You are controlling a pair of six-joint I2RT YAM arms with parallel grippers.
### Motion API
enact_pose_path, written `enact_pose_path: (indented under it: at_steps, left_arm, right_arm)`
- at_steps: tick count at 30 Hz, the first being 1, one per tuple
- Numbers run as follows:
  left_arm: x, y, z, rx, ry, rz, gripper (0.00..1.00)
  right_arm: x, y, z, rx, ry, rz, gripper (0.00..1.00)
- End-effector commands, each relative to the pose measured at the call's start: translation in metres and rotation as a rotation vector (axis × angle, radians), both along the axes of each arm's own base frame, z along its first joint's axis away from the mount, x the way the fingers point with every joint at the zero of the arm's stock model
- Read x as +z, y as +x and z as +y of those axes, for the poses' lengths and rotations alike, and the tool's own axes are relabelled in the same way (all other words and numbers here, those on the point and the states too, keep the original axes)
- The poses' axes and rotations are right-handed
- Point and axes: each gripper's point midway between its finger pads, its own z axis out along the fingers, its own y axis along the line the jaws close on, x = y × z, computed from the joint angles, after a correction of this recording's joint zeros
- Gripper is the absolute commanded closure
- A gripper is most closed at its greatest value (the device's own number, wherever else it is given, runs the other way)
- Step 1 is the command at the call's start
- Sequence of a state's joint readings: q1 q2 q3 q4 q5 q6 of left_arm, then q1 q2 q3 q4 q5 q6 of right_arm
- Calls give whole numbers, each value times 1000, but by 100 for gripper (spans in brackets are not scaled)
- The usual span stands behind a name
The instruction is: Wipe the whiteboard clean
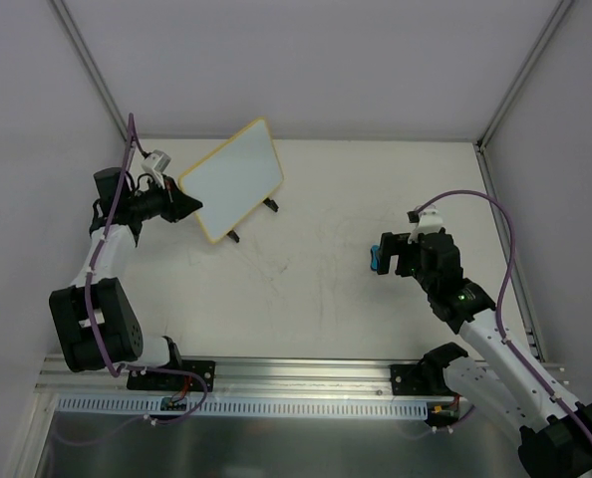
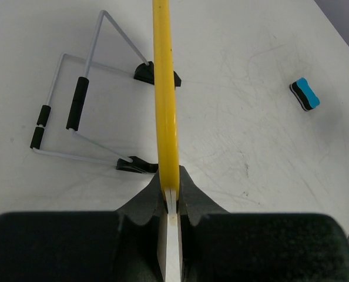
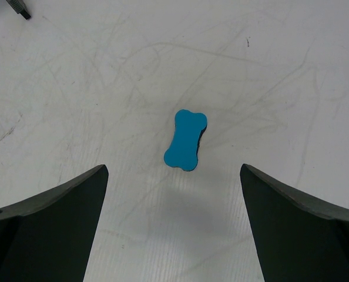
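The whiteboard (image 1: 231,177) has a yellow rim and stands tilted at the back left, its face plain white in the top view. My left gripper (image 1: 188,204) is shut on the board's left edge. The left wrist view shows the board edge-on as a yellow strip (image 2: 164,88) pinched between the fingers of that gripper (image 2: 170,179). A blue bone-shaped eraser (image 3: 186,140) lies flat on the table. My right gripper (image 3: 173,167) hangs open over it, a finger on each side, touching nothing. The eraser (image 1: 373,261) also shows at the right gripper's tips (image 1: 386,255).
A wire stand (image 2: 74,111) with black feet rests on the table under the board, its feet (image 1: 269,204) poking out below the rim. White walls close in the back and both sides. The eraser (image 2: 304,94) lies far right of the board.
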State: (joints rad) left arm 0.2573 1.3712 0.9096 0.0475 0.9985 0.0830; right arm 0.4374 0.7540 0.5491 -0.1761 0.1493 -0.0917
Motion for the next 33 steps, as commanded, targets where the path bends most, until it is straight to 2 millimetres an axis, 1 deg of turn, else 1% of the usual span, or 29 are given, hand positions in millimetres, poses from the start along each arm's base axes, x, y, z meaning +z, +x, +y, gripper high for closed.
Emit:
enact_pose_path:
  at_steps: [1, 2, 4, 8, 11, 12, 14, 16, 20, 21, 24, 31, 32, 33]
  left_arm:
    - [58, 13, 1, -106, 36, -252, 100]
    - [57, 14, 0, -120, 26, -247, 100]
    - [56, 17, 5, -109, 29, -243, 100]
    - [44, 21, 12, -99, 22, -215, 100]
    - [37, 25, 18, -99, 9, -197, 100]
    - [30, 27, 19, -103, -4, -175, 100]
    - [28, 27, 17, -129, -26, -163, 100]
    - [19, 27, 18, -136, -32, -147, 100]
    - [8, 29, 21, -133, -35, -118, 100]
    - [2, 31, 23, -127, -43, -96, 100]
    - [-9, 32, 25, -124, -47, -67, 100]
    - [-37, 30, 29, -92, -36, 5, 100]
    - [-42, 30, 29, -85, -35, 20, 99]
    - [-44, 30, 30, -79, -32, 28, 95]
  right_arm:
    - [7, 5, 1, 6, -3, -34, 1]
    - [6, 5, 1, 4, -4, -33, 1]
    - [6, 6, -1, -3, -10, -32, 1]
    - [6, 7, -4, -19, -21, -38, 1]
    - [5, 8, 0, -2, -19, -27, 1]
    - [4, 7, 0, 2, -20, -21, 1]
    - [3, 8, 0, -2, -21, -20, 1]
    - [3, 8, -1, -3, -23, -20, 1]
    - [3, 9, -1, -3, -27, -18, 1]
    - [2, 9, -1, -5, -28, -17, 1]
    - [2, 9, -1, -4, -29, -18, 1]
    - [1, 9, -1, -3, -29, -14, 1]
    - [1, 9, 0, -2, -29, -14, 1]
    - [1, 9, -1, -3, -28, -16, 1]
